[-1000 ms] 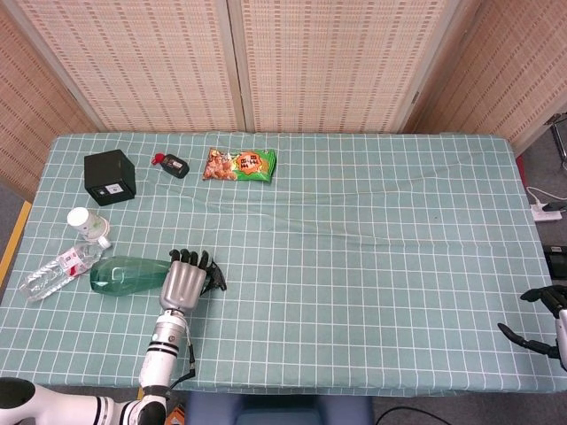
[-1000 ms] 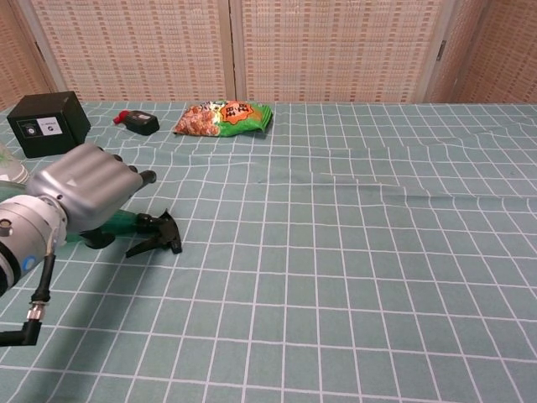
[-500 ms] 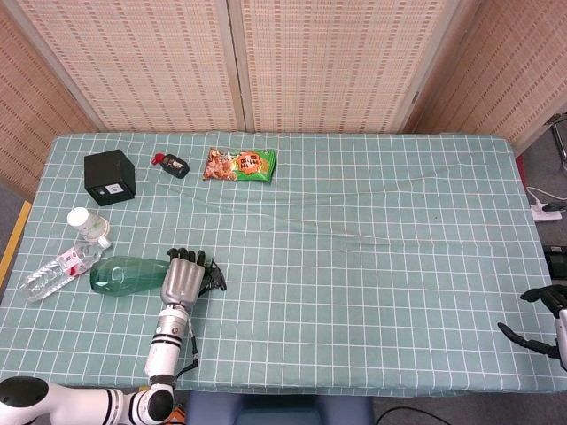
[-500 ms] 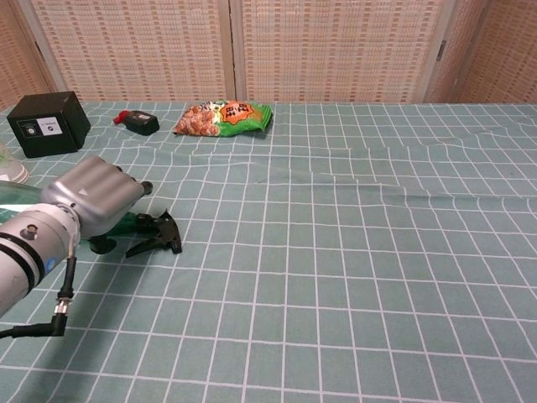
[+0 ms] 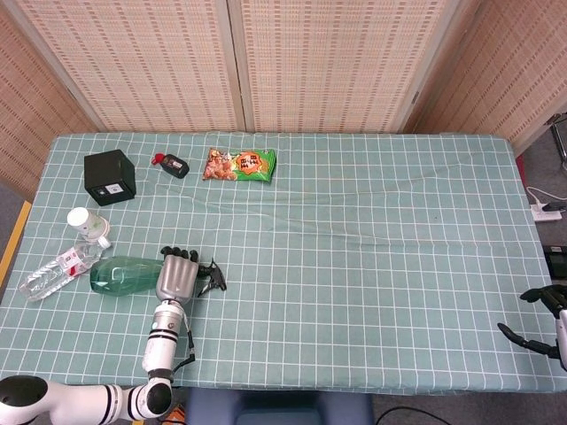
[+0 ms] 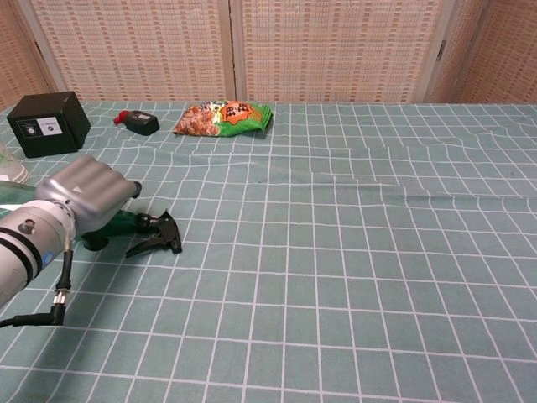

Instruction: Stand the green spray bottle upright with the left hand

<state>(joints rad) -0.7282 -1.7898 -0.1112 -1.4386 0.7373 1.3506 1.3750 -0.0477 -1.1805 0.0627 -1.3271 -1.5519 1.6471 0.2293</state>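
Lying on its side near the left edge of the counter [image 5: 354, 292] is the green spray bottle [image 5: 124, 274], its body pointing left and its black trigger head [image 6: 156, 234] pointing right. Just left of it, a clear water bottle [image 5: 51, 274] is lying flat, with a white cup [image 5: 85, 221] just behind; a black box [image 5: 110, 177], a small black device [image 5: 174, 166] and a snack bag [image 5: 241, 164] are sitting farther back.

The left robot hand [image 5: 176, 276] is covering the bottle's neck from above, fingers curling down over it. Whether they are actually closing on the neck I cannot tell, since the palm is hiding the contact in both views. The bottle is not yet lifting or tilting.

Risks from here, as I am judging them: the grasp is sitting at the narrow neck, far from the heavy body, so the bottle may be pivoting or slipping out as the wrist rotates it upward. The smooth rounded plastic may be rolling away under uneven finger pressure. Swinging the base leftward could be knocking into the water bottle or the cup, which are lying close by. Letting go before the base is resting flat could be toppling it again.

Far right, the right robot hand [image 5: 547, 320] is hovering near the counter's edge, fingers spread and holding nothing.
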